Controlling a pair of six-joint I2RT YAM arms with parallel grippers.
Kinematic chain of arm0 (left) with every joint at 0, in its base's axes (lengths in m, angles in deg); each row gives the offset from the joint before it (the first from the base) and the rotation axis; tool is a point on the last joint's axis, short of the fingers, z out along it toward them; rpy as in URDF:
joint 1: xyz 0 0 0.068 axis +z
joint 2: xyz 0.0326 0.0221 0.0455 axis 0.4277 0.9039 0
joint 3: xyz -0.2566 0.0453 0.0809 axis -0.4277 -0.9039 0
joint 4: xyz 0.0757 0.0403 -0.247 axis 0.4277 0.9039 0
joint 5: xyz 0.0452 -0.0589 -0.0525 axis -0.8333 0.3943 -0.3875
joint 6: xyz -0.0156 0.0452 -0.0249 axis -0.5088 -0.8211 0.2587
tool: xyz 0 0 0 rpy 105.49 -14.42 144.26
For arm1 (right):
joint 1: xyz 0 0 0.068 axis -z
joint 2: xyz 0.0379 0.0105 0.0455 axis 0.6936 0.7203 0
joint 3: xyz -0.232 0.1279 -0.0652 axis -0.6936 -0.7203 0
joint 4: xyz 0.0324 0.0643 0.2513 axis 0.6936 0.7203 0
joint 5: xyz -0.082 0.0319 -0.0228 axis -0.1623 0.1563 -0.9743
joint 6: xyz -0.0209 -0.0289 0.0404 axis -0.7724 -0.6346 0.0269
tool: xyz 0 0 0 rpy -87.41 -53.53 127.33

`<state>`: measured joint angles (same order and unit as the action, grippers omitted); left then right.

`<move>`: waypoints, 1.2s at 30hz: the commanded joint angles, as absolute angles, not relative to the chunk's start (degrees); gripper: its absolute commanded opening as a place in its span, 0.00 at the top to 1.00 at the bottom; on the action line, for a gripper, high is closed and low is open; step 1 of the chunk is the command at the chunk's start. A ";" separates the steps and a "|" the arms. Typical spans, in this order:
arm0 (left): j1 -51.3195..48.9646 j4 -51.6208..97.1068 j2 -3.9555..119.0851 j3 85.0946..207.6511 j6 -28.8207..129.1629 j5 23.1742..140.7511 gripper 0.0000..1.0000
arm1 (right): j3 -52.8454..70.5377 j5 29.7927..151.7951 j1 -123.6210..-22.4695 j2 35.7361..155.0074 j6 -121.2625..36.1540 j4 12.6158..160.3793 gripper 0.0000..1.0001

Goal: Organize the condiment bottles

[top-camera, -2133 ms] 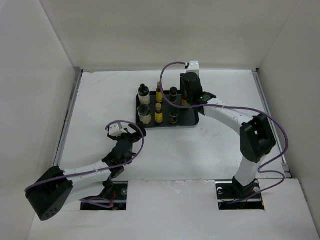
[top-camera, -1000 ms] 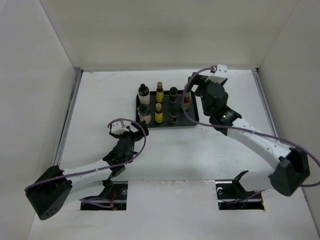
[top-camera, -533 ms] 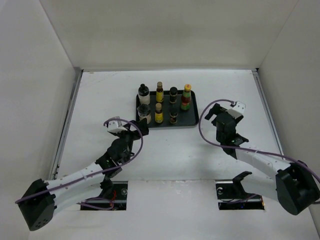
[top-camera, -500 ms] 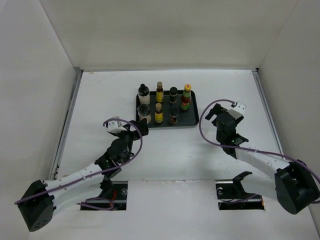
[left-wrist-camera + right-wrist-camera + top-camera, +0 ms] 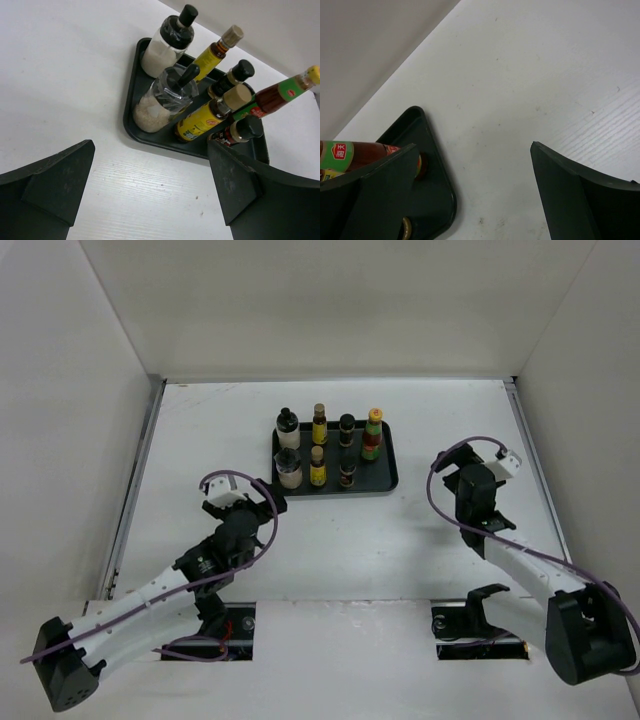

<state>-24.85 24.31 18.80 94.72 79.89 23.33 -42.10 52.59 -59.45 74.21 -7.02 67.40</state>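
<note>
Seven condiment bottles stand in two rows in a black tray (image 5: pixel 391 478). There are two white ones with black caps (image 5: pixel 287 426) (image 5: pixel 289 468), two slim yellow-labelled ones (image 5: pixel 319 425) (image 5: pixel 317 468) and two short dark ones (image 5: pixel 346 429) (image 5: pixel 347 474). A taller red-green one with a yellow cap (image 5: pixel 372 434) stands at the back right. My left gripper (image 5: pixel 244 504) is open and empty just off the tray's near left corner. My right gripper (image 5: pixel 463 464) is open and empty, right of the tray. The left wrist view shows the tray (image 5: pixel 131 125) and its bottles beyond my left gripper (image 5: pixel 150 170). The red-green bottle (image 5: pixel 350 152) shows beside my right gripper (image 5: pixel 472 150).
White walls close in the table on the left, back and right. A metal strip (image 5: pixel 137 480) runs along the left edge. Purple cables loop over both arms. Bare white tabletop lies between the tray and the arm bases.
My right arm has drawn back from the red-green bottle in the tray, to the right and toward the near edge. My left gripper has risen slightly. The bottles have not moved.
</note>
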 commanded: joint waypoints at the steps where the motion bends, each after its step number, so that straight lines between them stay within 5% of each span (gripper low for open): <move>1: -25.52 29.77 20.21 99.51 80.69 22.64 0.00 | -43.06 58.89 -57.15 72.74 -2.70 64.72 0.00; 36: -17.70 24.15 23.12 94.60 81.74 23.43 0.00 | -41.12 64.26 -56.97 79.60 -2.70 63.23 0.00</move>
